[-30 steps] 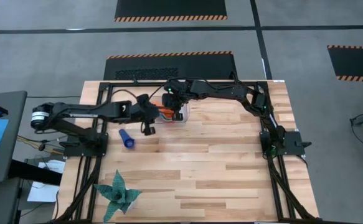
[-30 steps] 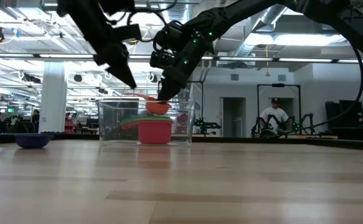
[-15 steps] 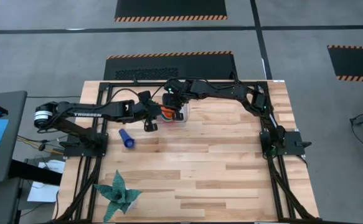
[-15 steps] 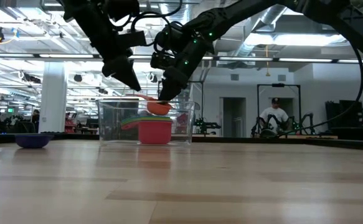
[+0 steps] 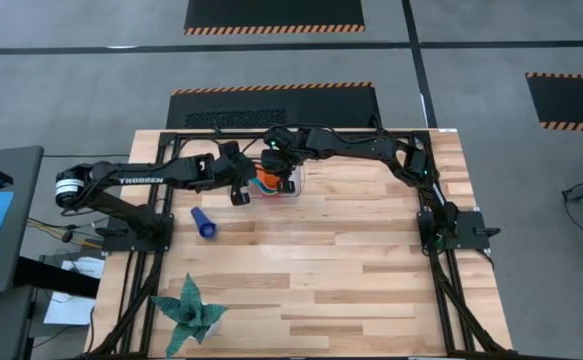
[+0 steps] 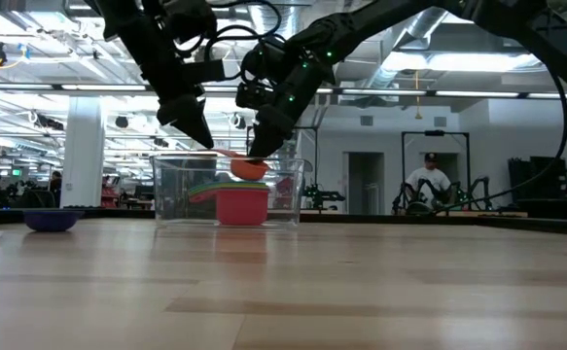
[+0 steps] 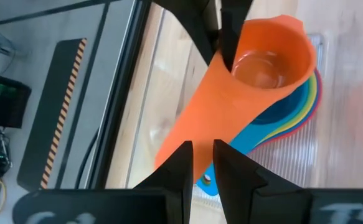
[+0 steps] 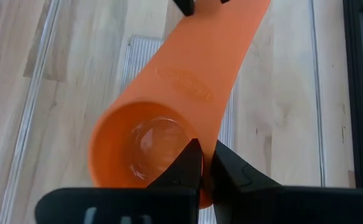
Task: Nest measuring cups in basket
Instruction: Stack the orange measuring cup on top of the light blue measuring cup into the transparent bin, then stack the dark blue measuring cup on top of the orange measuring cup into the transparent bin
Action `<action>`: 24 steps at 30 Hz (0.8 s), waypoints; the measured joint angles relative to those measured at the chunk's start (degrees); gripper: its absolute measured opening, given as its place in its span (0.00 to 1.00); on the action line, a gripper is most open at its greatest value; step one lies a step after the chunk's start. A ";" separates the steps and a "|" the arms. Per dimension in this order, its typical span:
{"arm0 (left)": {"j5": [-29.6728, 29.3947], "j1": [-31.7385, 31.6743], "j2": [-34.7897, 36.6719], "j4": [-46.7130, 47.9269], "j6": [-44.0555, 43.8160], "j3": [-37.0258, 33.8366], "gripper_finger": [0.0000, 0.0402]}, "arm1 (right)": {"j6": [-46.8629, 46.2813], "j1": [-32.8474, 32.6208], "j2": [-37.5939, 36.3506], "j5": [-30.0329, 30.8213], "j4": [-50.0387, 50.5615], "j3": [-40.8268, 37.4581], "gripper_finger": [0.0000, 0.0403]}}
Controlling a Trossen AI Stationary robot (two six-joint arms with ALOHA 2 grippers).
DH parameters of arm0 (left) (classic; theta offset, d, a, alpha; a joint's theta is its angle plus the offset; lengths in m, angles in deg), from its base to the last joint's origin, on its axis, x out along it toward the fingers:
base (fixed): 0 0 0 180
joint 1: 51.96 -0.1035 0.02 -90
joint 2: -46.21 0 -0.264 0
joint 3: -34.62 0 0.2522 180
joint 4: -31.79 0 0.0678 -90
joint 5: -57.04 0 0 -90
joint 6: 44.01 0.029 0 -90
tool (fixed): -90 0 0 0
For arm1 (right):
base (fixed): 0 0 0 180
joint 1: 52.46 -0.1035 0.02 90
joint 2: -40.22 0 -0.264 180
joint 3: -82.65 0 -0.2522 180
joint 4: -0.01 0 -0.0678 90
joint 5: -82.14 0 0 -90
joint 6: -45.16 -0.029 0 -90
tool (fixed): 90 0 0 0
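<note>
An orange measuring cup hangs over the clear basket, above the red cup and the other cups nested in it. My right gripper is shut on the orange cup. My left gripper is almost shut, with only a narrow slit between its fingers. It stands over the free end of the orange handle. A dark blue cup lies on the table, left of the basket. My right gripper pinches the orange cup's rim beside the root of the handle, one finger inside the bowl and one outside. Its fingers slant down from the table's right. The cup hangs clear above the nested cups, mouth up, handle pointing left. My left gripper's fingertips are at the handle's free end, above its flat face; I cannot tell whether they touch it.
A teal paper plant stands near the front left corner. The black frame rails run along the table's left, far and right sides. The basket stands close to the far rail. A person stands in the room behind.
My left gripper has moved toward the table's far edge and toward the basket, coming to the free end of the orange cup's handle. The orange cup stays where it was.
</note>
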 joint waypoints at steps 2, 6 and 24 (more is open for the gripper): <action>0.03 -0.26 0.01 0.00 -0.01 0.00 0.13 | -0.11 0.00 0.00 0.01 0.01 -0.02 0.10; 0.88 -0.31 0.00 0.09 -0.07 0.00 0.13 | -0.04 -0.02 0.00 -0.06 0.09 -0.02 0.11; 1.45 -0.29 0.00 0.09 -0.73 0.00 0.13 | 0.08 -0.09 -0.02 0.10 -0.27 -0.02 0.21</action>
